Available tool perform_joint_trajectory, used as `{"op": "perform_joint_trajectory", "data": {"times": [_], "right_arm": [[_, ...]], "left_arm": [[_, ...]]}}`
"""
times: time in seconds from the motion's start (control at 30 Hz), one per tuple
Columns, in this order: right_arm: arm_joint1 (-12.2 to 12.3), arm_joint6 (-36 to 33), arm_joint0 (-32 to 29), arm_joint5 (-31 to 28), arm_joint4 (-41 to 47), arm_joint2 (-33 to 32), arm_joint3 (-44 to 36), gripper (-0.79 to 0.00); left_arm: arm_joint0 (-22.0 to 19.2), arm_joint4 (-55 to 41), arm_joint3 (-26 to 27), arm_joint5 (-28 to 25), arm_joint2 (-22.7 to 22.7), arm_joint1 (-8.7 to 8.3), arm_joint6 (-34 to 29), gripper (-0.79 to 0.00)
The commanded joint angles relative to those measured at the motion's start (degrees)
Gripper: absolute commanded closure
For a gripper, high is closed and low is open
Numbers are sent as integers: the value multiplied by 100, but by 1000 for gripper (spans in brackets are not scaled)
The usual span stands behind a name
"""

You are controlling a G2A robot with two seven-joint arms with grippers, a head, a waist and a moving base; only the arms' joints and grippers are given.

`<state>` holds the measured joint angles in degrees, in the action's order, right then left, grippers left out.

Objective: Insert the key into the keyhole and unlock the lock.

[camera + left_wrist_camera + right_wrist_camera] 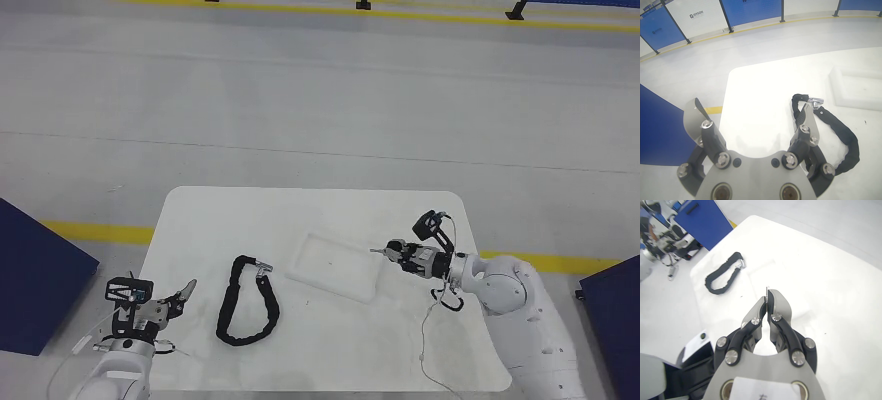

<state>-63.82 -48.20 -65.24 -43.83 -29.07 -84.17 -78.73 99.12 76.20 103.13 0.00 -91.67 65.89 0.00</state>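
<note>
Beside the tray (pixel 335 268), right claw (pixel 767 298) pinches a mostly hidden key (pixel 766 290); left claw (pixel 751 104) gapes.

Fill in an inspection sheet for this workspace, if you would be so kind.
Surface: white table.
Job's things: black chain lock looped on table, its metal cylinder free; key in right gripper.
Clutter: white foam tray beside lock.
Grippers: left gripper open, near lock, apart; right gripper shut on key.
Cables: thin wire hangs from right arm.
Surroundings: grey floor, yellow lines, blue panels.
</note>
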Motion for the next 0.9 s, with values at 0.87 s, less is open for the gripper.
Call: {"op": "perform_joint_trajectory", "data": {"times": [0.87], "right_arm": [[488, -1537, -674, 310, 3923, -221, -66, 0]], "left_arm": [[-670, 757, -21, -966, 12, -89, -583, -785]]}}
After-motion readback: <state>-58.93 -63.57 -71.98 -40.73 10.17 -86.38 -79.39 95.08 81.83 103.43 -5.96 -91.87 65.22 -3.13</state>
